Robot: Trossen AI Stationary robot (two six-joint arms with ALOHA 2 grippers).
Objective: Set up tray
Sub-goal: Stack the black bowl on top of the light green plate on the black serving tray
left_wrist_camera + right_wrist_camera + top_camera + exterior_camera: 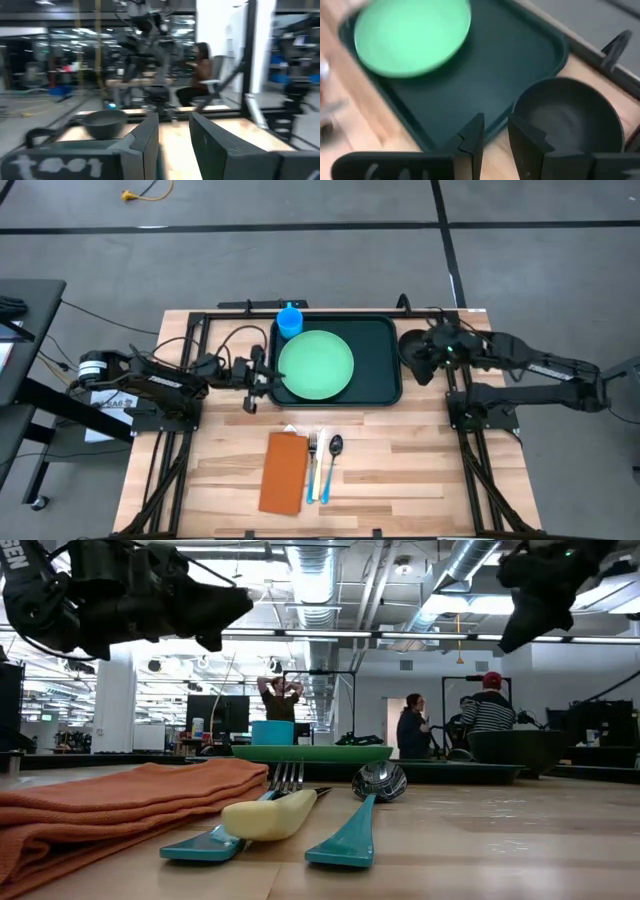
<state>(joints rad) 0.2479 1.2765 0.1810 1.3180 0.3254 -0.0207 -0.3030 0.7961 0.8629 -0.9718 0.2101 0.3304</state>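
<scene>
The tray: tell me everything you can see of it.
The tray is a large dark green rectangle with rounded corners and a raised rim, plastic by its look. It lies flat at the far middle of the wooden table. A round light-green plate rests on its left part and a blue cup stands at its far left corner. A dark bowl sits just off its right edge.

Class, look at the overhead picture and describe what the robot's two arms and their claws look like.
Both arms are dark, jointed and slender. The left arm carries loose black cables and a white label near its base. The right arm shows a small green light. Each claw, such as the right claw, has two flat dark fingers.
</scene>
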